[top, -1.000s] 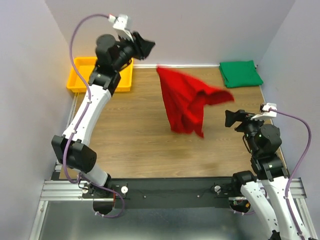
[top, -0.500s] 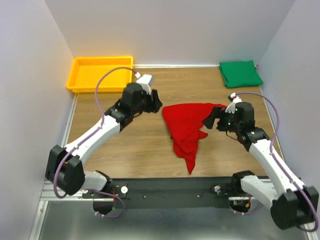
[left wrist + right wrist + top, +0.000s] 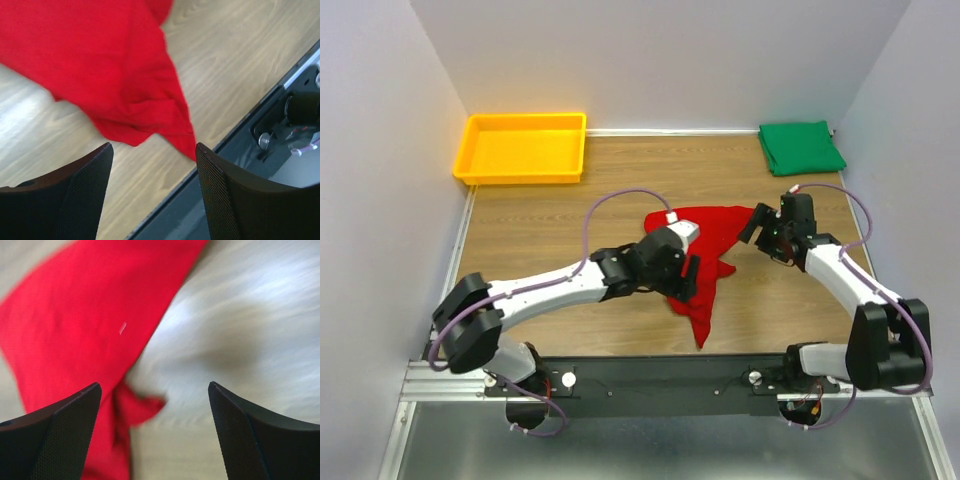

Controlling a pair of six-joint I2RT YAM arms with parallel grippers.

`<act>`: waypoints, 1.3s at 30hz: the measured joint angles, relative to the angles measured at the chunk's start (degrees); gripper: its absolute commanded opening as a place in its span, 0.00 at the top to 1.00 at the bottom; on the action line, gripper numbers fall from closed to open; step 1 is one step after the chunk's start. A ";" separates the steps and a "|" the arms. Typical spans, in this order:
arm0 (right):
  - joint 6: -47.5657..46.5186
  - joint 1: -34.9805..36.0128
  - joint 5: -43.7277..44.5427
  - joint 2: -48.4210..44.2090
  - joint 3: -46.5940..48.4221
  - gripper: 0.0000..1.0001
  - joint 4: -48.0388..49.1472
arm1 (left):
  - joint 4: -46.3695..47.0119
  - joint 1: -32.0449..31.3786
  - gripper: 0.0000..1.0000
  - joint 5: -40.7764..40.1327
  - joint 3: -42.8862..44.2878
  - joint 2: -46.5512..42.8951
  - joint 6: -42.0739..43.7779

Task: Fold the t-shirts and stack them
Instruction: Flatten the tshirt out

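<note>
- Red t-shirt (image 3: pixel 720 228): plain bright red cloth. It lay unfolded and rumpled on the desk (image 3: pixel 550 220) near its middle. It was broad at the far side and narrowed through bunched folds to a point toward the near edge.
- Green t-shirt (image 3: pixel 802 146): plain solid green. It lay folded into a neat rectangle at the desk's far right corner, well apart from the red one.
</note>
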 measured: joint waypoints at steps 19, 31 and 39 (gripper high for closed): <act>11.32 -13.73 -4.52 16.63 1.53 0.13 20.87 | -15.43 -14.82 0.33 -1.51 16.02 23.21 0.66; 18.62 -14.10 -10.03 25.81 2.45 0.21 32.74 | -16.57 -14.82 0.36 -0.35 16.63 26.99 1.33; 21.22 -14.10 -11.69 28.70 3.37 0.22 37.05 | -16.96 -14.82 0.36 0.22 19.17 28.57 2.19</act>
